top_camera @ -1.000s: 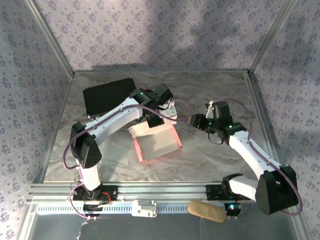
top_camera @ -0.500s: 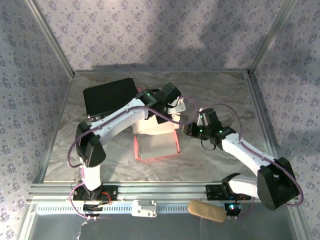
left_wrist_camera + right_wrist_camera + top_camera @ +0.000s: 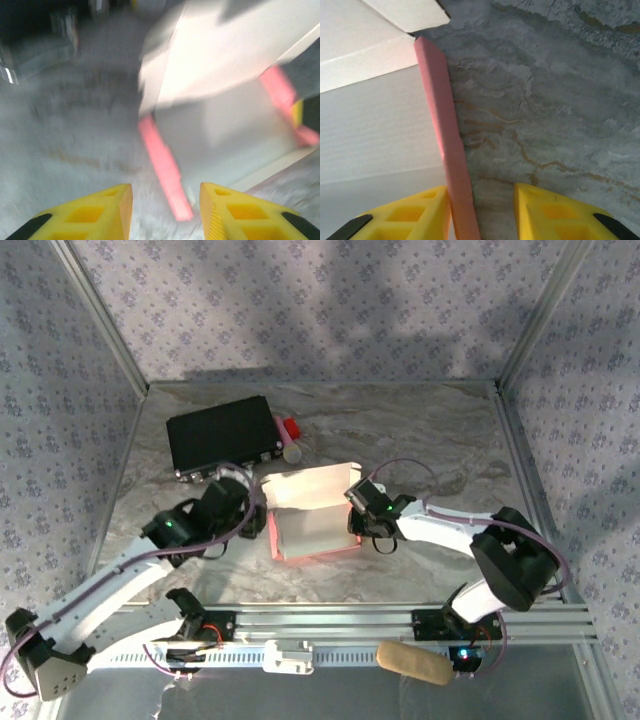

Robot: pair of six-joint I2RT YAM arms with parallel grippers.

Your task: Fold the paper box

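Note:
The paper box (image 3: 310, 530) lies in the middle of the table, pink outside and whitish inside, its pale lid flap (image 3: 308, 487) standing up at the back. My left gripper (image 3: 253, 525) is well above the table at the box's left side. In the blurred left wrist view it is open (image 3: 166, 191), with the end of the pink left wall (image 3: 162, 165) just ahead of the gap. My right gripper (image 3: 356, 524) is at the box's right side. It is open (image 3: 481, 190), and the pink right wall (image 3: 442, 130) runs between its fingers, close against the left finger (image 3: 415, 212).
A black case (image 3: 222, 435) lies at the back left, with a small red thing and a pale stick (image 3: 290, 440) beside it. A beige roll (image 3: 412, 661) rests on the front rail. Bare marbled table (image 3: 440, 440) lies to the right and behind.
My left arm has pulled back from over the box's rear and moved across to its left side. My right gripper has slid left onto the box's right wall. The lid flap now shows uncovered.

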